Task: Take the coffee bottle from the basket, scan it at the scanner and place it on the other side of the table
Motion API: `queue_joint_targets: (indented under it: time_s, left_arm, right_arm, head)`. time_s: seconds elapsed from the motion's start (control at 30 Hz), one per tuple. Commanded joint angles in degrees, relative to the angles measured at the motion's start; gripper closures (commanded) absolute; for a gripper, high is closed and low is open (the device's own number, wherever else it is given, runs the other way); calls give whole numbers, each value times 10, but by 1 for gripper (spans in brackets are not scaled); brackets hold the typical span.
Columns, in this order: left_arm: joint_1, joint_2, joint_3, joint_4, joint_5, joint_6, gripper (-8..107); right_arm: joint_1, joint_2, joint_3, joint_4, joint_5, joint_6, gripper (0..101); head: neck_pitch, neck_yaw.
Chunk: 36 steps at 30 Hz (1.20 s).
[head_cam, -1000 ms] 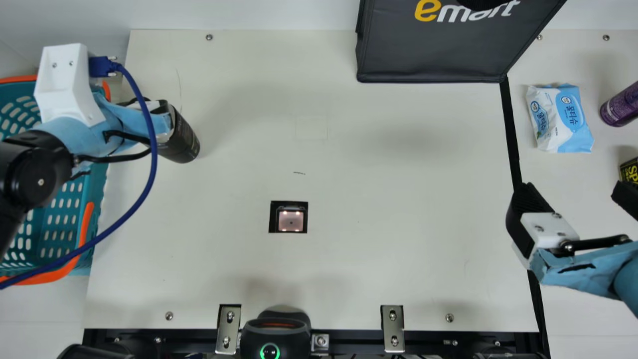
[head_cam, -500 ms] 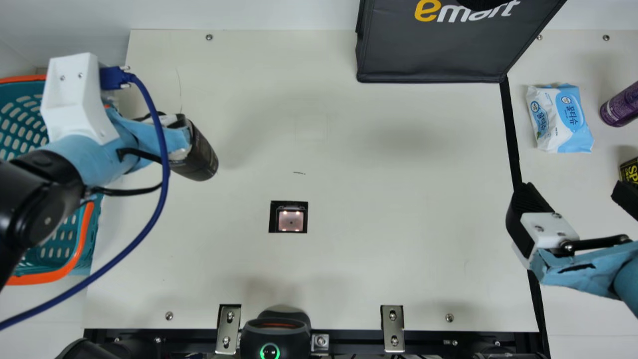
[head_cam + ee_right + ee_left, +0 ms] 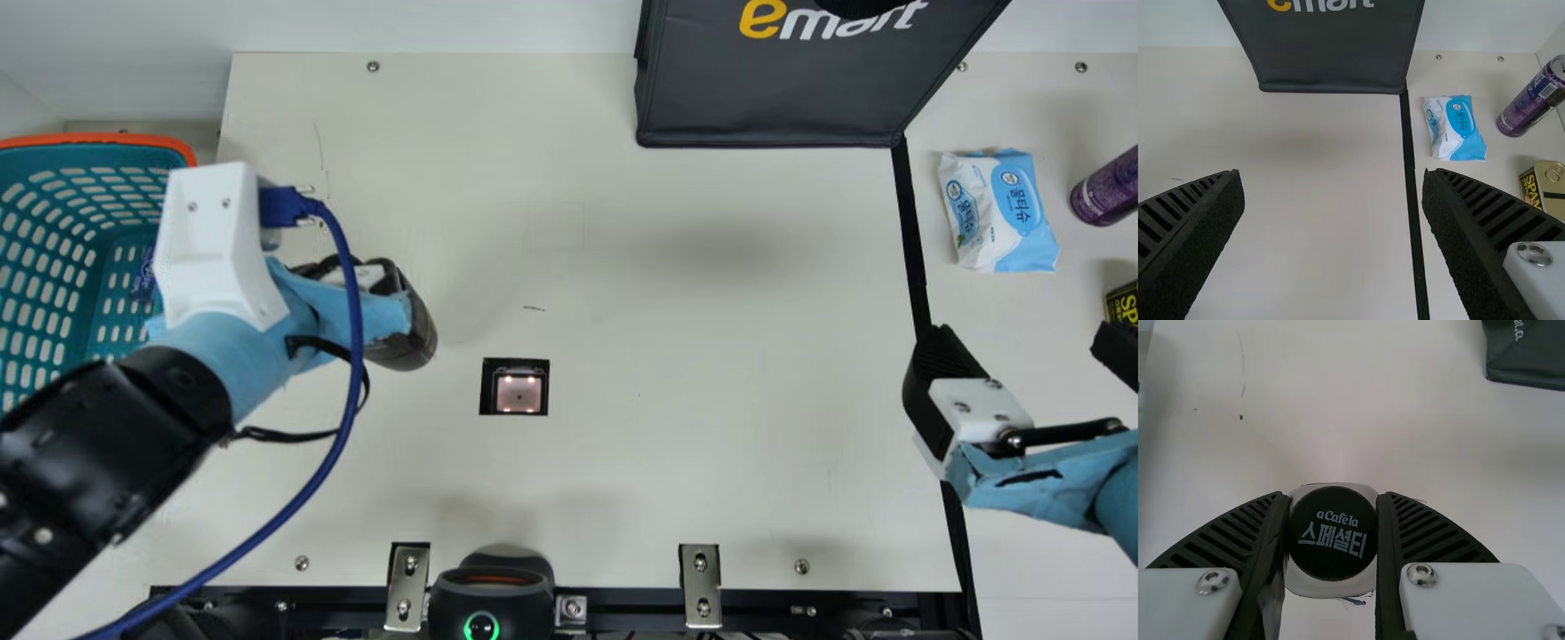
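At the main view's left, my left gripper (image 3: 378, 289) holds the dark coffee bottle (image 3: 411, 342) over the cream table, between the teal basket (image 3: 182, 151) and the scanner window (image 3: 518, 394). In the left wrist view the bottle's black cap (image 3: 1332, 533) is pinched between both ribbed fingers of my left gripper (image 3: 1332, 537). At the main view's right edge stands my right gripper (image 3: 1022, 347), open and holding nothing; the right wrist view has the same right gripper (image 3: 1333, 177) with its fingers wide apart.
A black bag (image 3: 773, 89) stands at the back. On the right lie a wipes pack (image 3: 1000, 211), a purple can (image 3: 1107, 188) and a yellow-black tin (image 3: 1123, 305), past a black tape line (image 3: 913, 231). A blue cable (image 3: 333, 444) hangs from the left arm.
My left arm has carried the bottle away from the basket, rightward and nearer to the scanner window, uncovering more of the basket. The right arm has stayed still.
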Motion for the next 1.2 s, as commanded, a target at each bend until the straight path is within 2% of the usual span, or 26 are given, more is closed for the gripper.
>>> queue_joint_targets:
  time_s: [0.0, 0.4, 0.6, 1.17]
  left_arm:
    - [-40, 1, 0, 13, 12, -42, 107]
    - [-188, 26, -17, 58, 75, -183, 107]
    - [-240, 46, -33, 64, 103, -239, 107]
    - [-291, 72, -35, 63, 108, -318, 107]
  right_arm:
    - [0, 0, 0, 0, 0, 0, 6]
    - [0, 0, 0, 0, 0, 0, 6]
    - [0, 0, 0, 0, 0, 0, 6]
    - [0, 0, 0, 0, 1, 0, 6]
  head:
    - [-17, 1]
    - [-17, 1]
    - [-17, 1]
    - [-17, 1]
